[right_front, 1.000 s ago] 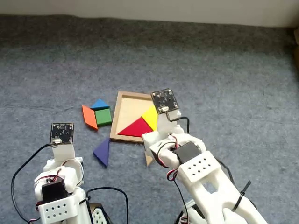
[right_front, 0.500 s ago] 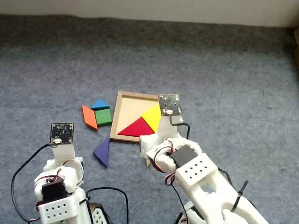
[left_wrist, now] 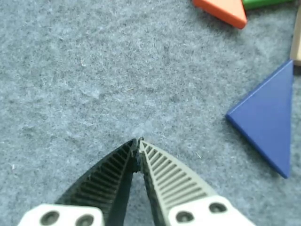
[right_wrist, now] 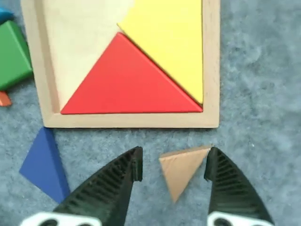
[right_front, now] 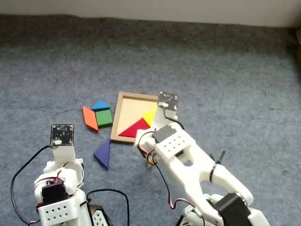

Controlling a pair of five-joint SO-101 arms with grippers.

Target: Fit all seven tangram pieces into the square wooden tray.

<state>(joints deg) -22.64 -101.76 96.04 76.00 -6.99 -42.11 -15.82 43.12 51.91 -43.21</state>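
Tangram pieces lying partly inside the tray, partly out on the grey carpet (right_front: pixel 225 84).

Starting at the left: left gripper (left_wrist: pixel 137 155) hanging low over bare carpet, fingers pressed together tip to tip, pinching nothing. Lying ahead of it and off to its right, near but apart from the tips: a dark blue triangle (left_wrist: pixel 268 127). Lying farther ahead of that gripper: an orange parallelogram (right_front: pixel 90 117) sitting just beside a green square (right_front: pixel 104 117), with a small light blue triangle (right_front: pixel 100 105) resting just beyond the square.

Moving right: square wooden tray (right_front: pixel 123 98) lying flat, straight ahead of the right gripper (right_wrist: pixel 173 162). Sitting inside the tray: a large red triangle (right_wrist: pixel 127 80) lying along the rim nearest that gripper, and a large yellow triangle (right_wrist: pixel 169 42) lying along the rim on its right-finger side, the two meeting edge to edge on a slant.

Reaching the right gripper: fingers spread wide, straddling a small plain wooden triangle (right_wrist: pixel 181 169) lying on the carpet just outside the tray's near rim. Left finger standing clear of the piece; right finger sitting right at its corner, contact impossible to tell. Holding nothing.
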